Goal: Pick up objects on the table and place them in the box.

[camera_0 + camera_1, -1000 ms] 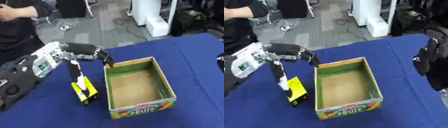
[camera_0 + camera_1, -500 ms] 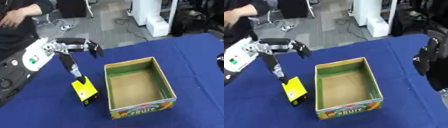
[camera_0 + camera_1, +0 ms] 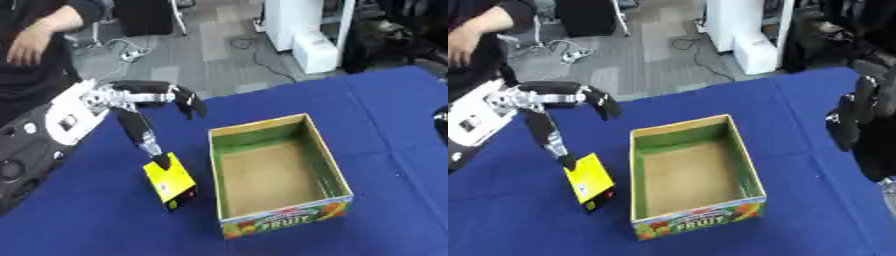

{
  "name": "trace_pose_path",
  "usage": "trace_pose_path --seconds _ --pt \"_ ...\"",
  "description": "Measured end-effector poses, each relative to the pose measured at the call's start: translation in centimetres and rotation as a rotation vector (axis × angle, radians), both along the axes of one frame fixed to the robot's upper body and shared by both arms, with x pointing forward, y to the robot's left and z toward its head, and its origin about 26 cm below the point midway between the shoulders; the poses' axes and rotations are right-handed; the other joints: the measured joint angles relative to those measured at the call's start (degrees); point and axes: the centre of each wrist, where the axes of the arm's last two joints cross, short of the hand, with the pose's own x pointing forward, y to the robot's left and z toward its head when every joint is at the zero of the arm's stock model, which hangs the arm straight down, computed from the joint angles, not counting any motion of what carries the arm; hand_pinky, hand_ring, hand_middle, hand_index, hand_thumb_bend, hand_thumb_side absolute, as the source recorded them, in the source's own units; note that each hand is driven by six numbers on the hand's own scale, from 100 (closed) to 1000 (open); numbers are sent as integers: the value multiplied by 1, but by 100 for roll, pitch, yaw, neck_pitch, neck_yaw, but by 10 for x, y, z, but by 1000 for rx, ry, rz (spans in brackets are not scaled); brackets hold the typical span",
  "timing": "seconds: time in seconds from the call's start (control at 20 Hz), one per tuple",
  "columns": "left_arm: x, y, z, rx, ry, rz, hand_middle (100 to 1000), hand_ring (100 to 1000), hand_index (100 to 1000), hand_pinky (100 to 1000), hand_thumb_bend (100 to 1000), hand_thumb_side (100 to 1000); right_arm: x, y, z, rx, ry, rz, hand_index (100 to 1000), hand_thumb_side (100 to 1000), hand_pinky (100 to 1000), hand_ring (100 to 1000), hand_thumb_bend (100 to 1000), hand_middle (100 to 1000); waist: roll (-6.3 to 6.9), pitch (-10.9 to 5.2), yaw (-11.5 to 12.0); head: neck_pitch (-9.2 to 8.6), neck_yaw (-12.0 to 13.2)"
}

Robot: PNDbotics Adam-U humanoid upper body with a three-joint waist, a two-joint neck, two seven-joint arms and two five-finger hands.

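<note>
A yellow box with a black end [image 3: 171, 180] lies on the blue table just left of the open cardboard fruit box [image 3: 289, 217], which has nothing inside. My left hand [image 3: 131, 97] hovers over the yellow box, open and spread wide. One long finger [image 3: 140, 135] reaches down to the yellow box's far top edge. The other fingers [image 3: 188, 100] arch to the right, above the table beyond the carton's far left corner. My right hand [image 3: 855, 115] hangs at the right edge with relaxed fingers, holding nothing.
The blue cloth table [image 3: 385, 115] ends at its far edge against grey floor with cables. A person in black [image 3: 39, 40] stands at the far left, not touching anything. White equipment [image 3: 306, 30] stands behind the table.
My left hand's upper fingers have drawn back to the left, away from the carton's far corner. The yellow box now shows more of its yellow face. The right hand has not moved.
</note>
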Motion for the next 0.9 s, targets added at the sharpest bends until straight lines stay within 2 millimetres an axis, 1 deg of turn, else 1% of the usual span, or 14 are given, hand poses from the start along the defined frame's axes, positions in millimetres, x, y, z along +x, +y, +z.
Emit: trace_pose_path --seconds 0.15,0.35,0.5,0.55,0.6,0.9 --pt "-5 5 -2 20 1 1 825 735 855 761 869 642 0 0 0 0 0 0 501 1000 148 311 100 390 0 0 7 1 -1" --pt "-13 7 -3 31 4 -14 835 749 857 789 859 649 0 0 0 0 0 0 501 1000 148 310 100 390 0 0 8 1 -3" --pt "-21 8 -5 40 10 -23 847 762 858 817 829 656 0 0 0 0 0 -1 501 1000 148 310 100 390 -1 0 9 1 -5" --pt "-23 8 -4 41 9 -25 844 759 857 812 837 654 0 0 0 0 0 -1 501 1000 148 310 100 390 -2 0 9 1 -6" --pt "-26 9 -4 39 8 -28 850 767 857 828 821 657 0 0 0 0 0 -1 501 1000 148 310 100 390 -3 0 9 1 -7" --pt "-41 12 0 37 -17 -52 853 771 858 842 820 659 0 0 0 0 0 -1 501 1000 148 310 100 390 -25 0 13 1 -8"
